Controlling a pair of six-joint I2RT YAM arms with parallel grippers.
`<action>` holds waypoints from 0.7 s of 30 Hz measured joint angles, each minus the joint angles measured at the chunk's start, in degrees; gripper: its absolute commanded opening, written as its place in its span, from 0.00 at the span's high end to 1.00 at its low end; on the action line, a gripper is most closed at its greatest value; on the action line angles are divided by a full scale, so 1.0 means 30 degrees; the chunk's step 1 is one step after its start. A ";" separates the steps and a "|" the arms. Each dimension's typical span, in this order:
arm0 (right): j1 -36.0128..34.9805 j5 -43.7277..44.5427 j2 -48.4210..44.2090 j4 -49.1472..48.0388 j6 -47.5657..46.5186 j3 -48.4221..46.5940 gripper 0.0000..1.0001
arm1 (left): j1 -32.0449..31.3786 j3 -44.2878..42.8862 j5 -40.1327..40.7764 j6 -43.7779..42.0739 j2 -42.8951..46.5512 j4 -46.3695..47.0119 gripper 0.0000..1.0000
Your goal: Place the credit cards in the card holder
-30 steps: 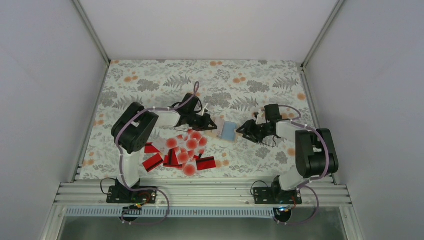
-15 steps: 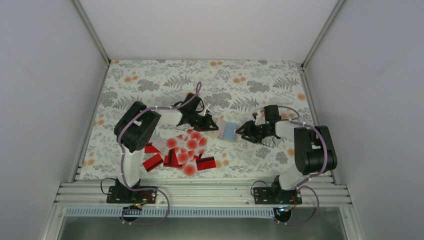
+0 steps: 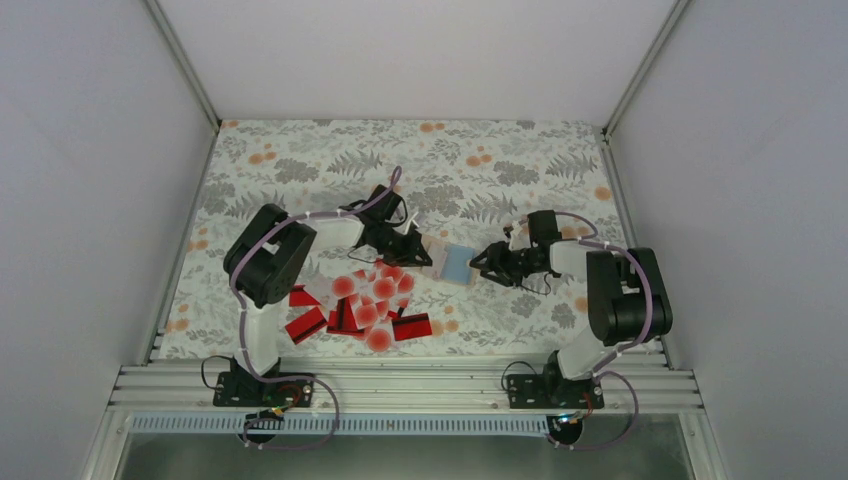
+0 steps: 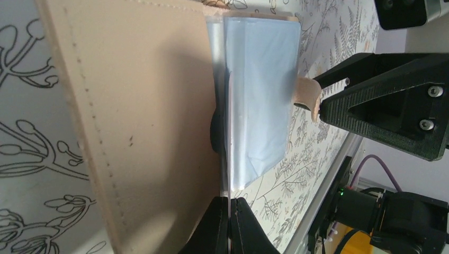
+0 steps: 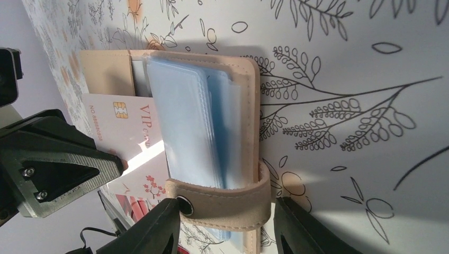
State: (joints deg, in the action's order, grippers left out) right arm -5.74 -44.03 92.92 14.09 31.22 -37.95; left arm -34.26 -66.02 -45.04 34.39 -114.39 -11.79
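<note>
the holder (image 3: 455, 263) lies open on the table (image 3: 300, 160) between our two grippers, blue sleeves (image 5: 185, 127) up. a white card (image 5: 124, 121) rests on its tan flap, one edge tucked under the sleeves. our left gripper (image 4: 229, 225) is pinched tight on that card's outer edge. our right gripper (image 5: 226, 214) stands half wide, jaws clasping the holder at its strap (image 5: 222, 198) end. the other cards (image 3: 368, 300) lie heaped nearer us, left of the holder.
</note>
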 measured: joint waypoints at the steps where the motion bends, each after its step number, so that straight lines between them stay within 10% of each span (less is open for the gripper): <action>1: 0.0015 -0.0066 0.0029 -0.0029 -0.0007 0.0000 0.54 | 0.0000 -0.0051 0.0000 -0.0117 0.0051 -0.0321 0.98; 21: 0.0066 -0.1122 0.0699 -0.0459 -0.0299 -0.0102 0.55 | 0.0000 -0.1967 -0.0925 -0.2033 -0.0867 -0.3045 0.98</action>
State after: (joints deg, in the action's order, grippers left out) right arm -5.54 -47.40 95.02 12.71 30.33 -38.26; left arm -34.26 -71.92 -47.81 28.29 -116.99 -20.93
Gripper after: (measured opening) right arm 0.453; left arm 0.027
